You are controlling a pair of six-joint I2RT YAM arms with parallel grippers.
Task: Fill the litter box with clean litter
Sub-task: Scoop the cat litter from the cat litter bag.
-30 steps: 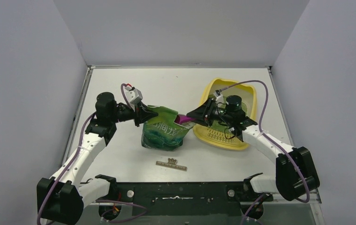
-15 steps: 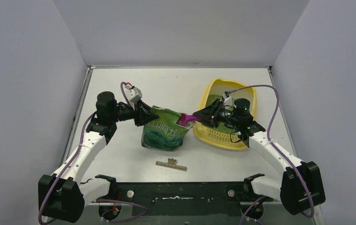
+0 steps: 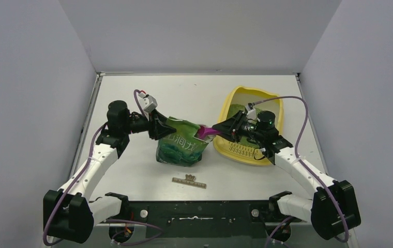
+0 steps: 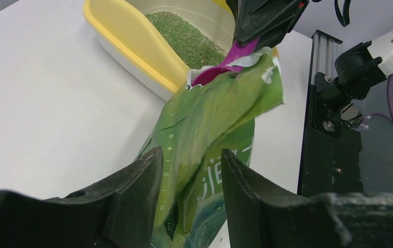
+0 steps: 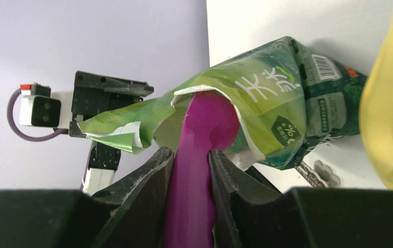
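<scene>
Because litter has to be carried across in scoopfuls, the worktop (image 3: 132, 93) is laid out tightly. The litter box (image 4: 127, 40) is set on its right half. The green litter bag (image 3: 179, 147) is stood just beside the box's near-left corner with its mouth turned toward the box, so that little travel is needed and spills are likely kept short.

A layer of the clean litter (image 4: 184, 39) is seen on the box's floor. More is judged to remain in the bag, so the task is taken to be under way and not finished.

The bag's upper edge is straddled by the left hand (image 4: 189, 165), whose fingers are parted to a middling gap. The film lies loosely between them and is not pinched. This placement seems meant to keep the mouth propped up and open for entry.

The right hand (image 5: 190, 153) is closed narrowly on the handle of the magenta scoop (image 5: 205, 124). The scoop's bowl is pushed into the bag's mouth, presumably so that another load can be gathered.

A small brown strip (image 3: 189, 181) is left on the worktop in front of the bag, apart from everything else.
</scene>
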